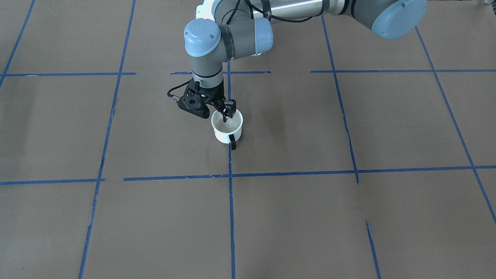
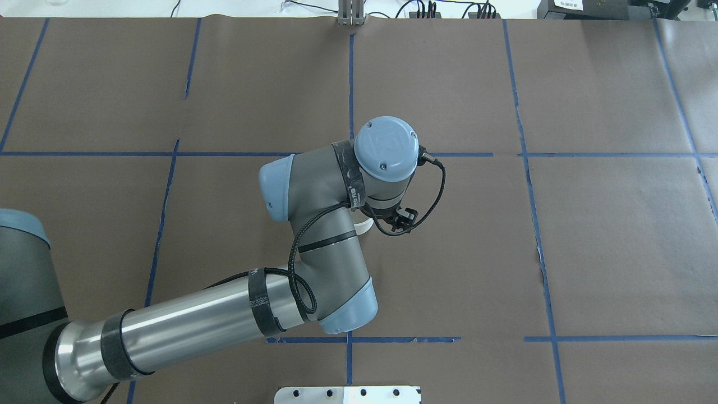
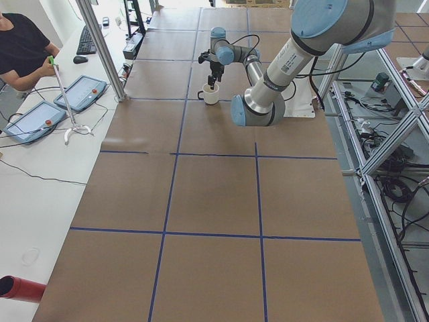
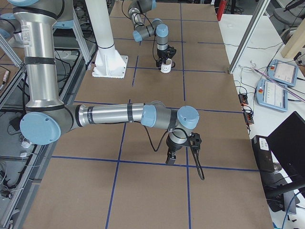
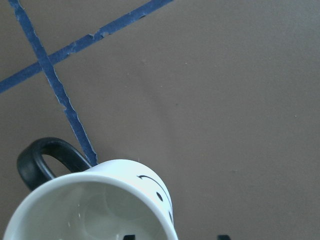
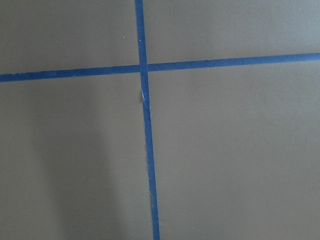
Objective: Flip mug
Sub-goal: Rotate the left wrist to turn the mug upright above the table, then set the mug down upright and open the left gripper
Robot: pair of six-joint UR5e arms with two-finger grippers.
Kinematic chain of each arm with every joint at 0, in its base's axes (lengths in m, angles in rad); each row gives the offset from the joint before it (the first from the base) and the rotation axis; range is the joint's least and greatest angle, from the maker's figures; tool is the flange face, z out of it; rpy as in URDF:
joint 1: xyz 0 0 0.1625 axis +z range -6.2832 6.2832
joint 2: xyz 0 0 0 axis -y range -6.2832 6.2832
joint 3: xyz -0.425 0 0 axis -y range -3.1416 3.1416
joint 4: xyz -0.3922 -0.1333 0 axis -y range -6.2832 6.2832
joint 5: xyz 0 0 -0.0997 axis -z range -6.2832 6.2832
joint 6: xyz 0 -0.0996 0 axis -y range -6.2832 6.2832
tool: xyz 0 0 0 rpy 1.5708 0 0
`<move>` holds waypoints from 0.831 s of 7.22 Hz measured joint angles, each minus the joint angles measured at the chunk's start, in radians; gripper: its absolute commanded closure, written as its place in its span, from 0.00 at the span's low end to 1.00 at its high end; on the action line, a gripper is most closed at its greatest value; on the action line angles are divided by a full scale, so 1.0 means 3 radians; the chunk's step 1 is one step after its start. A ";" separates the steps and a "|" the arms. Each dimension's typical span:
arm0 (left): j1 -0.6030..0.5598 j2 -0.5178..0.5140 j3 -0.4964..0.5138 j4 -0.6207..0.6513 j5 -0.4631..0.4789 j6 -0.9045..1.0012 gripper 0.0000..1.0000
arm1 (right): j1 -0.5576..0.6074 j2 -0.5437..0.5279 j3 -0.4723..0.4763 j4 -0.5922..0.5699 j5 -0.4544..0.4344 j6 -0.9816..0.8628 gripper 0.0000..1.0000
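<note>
— Exterior front-facing view: where does the mug (image 1: pixel 226 131) stand?
— Upright on the brown table (image 1: pixel 348 217), mouth up, on a blue tape line (image 1: pixel 231 201), with its black handle (image 1: pixel 232 142) turned away from the robot.
— And the left gripper (image 1: pixel 228 114)?
— Poised at the rim nearest the robot, jaws spread. One finger (image 5: pixel 128 236) is inside the mug and the other outside its wall, neither seen touching it, close by the smiley face (image 5: pixel 159 194).
— The right gripper (image 4: pixel 171 160)?
— High above a tape crossing (image 6: pixel 142 67), well apart from the mug. Spread or pressed together, I cannot tell.
</note>
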 measured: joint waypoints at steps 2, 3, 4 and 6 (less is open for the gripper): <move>-0.0174 0.0099 -0.0295 0.0006 -0.0171 0.0003 0.00 | 0.0000 -0.0001 0.0000 0.0000 0.0000 0.0000 0.00; -0.0274 0.0221 -0.0519 0.0005 -0.0199 0.0003 0.00 | 0.0000 -0.0002 0.0000 0.0000 0.0000 0.0000 0.00; -0.0376 0.0399 -0.0764 -0.0005 -0.0212 0.0005 0.00 | 0.0000 -0.0001 0.0000 0.0000 0.0000 0.0000 0.00; -0.0556 0.0661 -0.1042 -0.0026 -0.0207 0.0009 0.00 | 0.0000 0.0000 -0.0001 0.0000 0.0000 0.0000 0.00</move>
